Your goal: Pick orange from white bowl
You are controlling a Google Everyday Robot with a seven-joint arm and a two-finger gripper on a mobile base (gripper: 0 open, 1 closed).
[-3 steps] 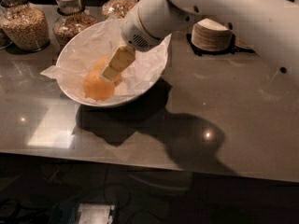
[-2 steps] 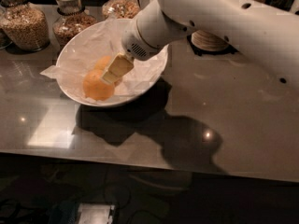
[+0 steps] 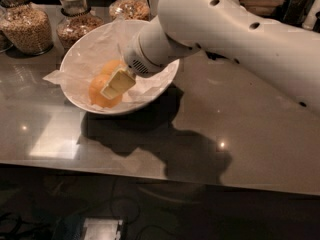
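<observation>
On the grey counter (image 3: 235,114), near its back left part, sits the white bowl (image 3: 131,109). It is big, wide and shallow, and crumpled white paper (image 3: 92,51) lies inside it. One corner of the paper pokes out over the left rim.

The orange (image 3: 100,95) is in the bowl, down at the front, resting on the paper. Another orange lump (image 3: 111,66) shows just behind it. It is partly hidden, so I cannot tell what it is.

The thick white arm (image 3: 225,29) comes in from the top right and stretches across the picture. It slopes down to the left, over the right rim of the bowl. Its round end hangs above the middle of the bowl.

The claw (image 3: 117,82) sticks out from that end and points down and to the left, into the bowl. Its pale yellow tip lies right against the top of the orange at the front. I cannot tell how far the claw is open, or if it has hold of the orange.

The arm throws a big dark shadow (image 3: 175,149) on the counter in front of the bowl.

Behind the bowl, along the back of the counter, stand three glass jars: one on the left (image 3: 27,26), one in the middle (image 3: 75,21) and one further right (image 3: 131,4). They hold small brown bits.
</observation>
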